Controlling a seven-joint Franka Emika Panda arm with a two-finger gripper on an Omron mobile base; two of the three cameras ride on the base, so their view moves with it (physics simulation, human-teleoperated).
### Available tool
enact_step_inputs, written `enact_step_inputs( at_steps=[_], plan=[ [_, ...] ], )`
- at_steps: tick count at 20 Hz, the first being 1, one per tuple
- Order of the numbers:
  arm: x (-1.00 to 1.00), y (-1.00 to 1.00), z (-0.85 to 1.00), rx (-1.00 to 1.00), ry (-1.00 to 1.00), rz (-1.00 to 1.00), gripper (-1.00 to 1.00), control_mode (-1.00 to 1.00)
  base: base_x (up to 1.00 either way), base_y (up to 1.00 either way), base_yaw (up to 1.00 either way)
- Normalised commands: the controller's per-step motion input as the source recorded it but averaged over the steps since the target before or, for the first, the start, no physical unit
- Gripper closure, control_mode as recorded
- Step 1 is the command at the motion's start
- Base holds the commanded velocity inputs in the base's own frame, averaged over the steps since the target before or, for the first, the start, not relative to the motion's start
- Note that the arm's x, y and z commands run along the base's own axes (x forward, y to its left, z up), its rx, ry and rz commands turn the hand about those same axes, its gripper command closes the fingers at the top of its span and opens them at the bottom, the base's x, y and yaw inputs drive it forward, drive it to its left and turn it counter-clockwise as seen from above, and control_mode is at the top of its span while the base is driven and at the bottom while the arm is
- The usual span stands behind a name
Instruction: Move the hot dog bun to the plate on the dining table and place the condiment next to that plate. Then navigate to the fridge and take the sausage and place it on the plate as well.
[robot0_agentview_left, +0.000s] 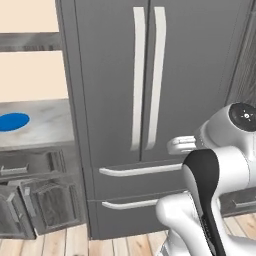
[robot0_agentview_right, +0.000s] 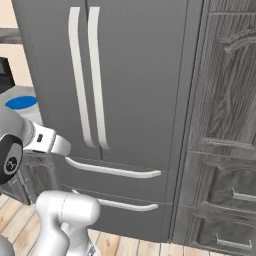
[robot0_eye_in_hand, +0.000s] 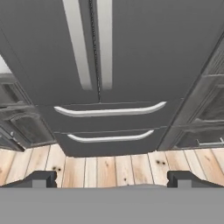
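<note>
Here, item one: the fridge (robot0_agentview_left: 150, 100), tall, dark grey, both upper doors shut, its two long silver handles (robot0_agentview_left: 147, 75) side by side at the centre seam, two drawer fronts below, each with a curved silver pull. You stand square before it, so the step in hand reads as the fridge leg of the task, with the sausage to be fetched. Item two: the gripper (robot0_eye_in_hand: 111, 178), fingers spread to their widest and holding nothing, hanging back from the doors and looking down their lower half to the wooden floor. Item three: the sausage, presumably behind the closed doors; you cannot tell which shelf. Item four: a blue disc (robot0_agentview_left: 12, 121) on the grey counter to the left of the fridge, no part of the job. Next move, as judged: you raise the hand to one upright handle, close the fingers round it, and swing that door out, keeping the arm clear of the dark cabinet (robot0_agentview_right: 225, 125) on the right.
</note>
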Motion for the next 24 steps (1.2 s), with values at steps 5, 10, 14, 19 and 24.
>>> enact_step_inputs(
  at_steps=[5, 10, 14, 19, 24],
  plan=[
    [0.00, 0.00, 0.00, 0.00, 0.00, 0.00, -1.00, 1.00, -0.32, 0.03, -0.01],
    [0.00, 0.00, 0.00, 0.00, 0.00, 0.00, -1.00, 1.00, -0.47, 0.00, 0.00],
    [0.00, 0.00, 0.00, 0.00, 0.00, 0.00, -1.00, 1.00, -0.08, 0.08, 0.00],
    [0.00, 0.00, 0.00, 0.00, 0.00, 0.00, -1.00, 1.00, 0.08, 0.14, 0.01],
    [0.00, 0.00, 0.00, 0.00, 0.00, 0.00, -1.00, 1.00, 0.01, 0.19, 0.00]
  ],
)
